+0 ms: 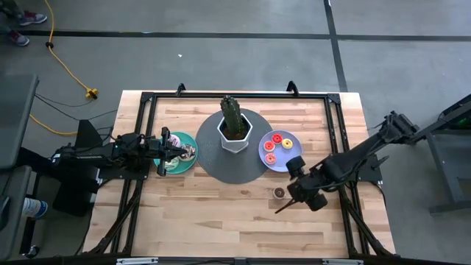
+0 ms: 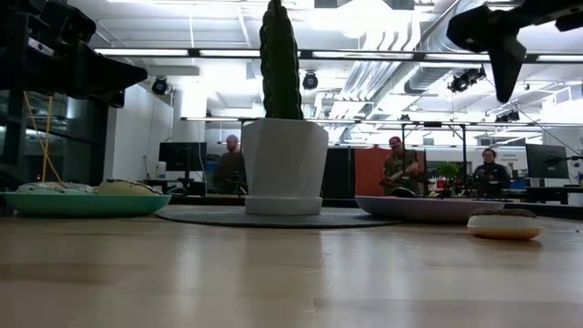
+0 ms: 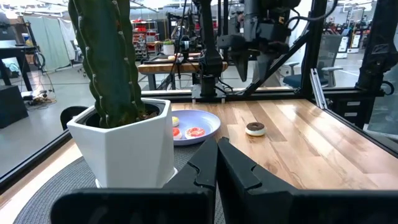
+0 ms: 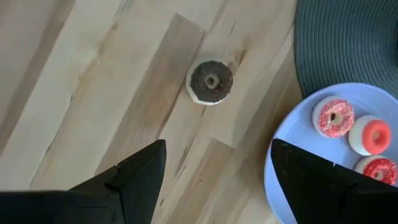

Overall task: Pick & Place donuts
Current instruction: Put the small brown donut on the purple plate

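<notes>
Wooden surface, black-framed, workshop beyond. Right end effector: fingers spread wide, empty, poised above one chocolate donut lying alone on bare wood, just beside the lavender plate. That plate: three red donuts and one yellow visible. Centre: one white pot with cactus on one dark round mat. Left end effector: fingers closed together, over the teal plate, which carries several donuts, count unclear.
</notes>
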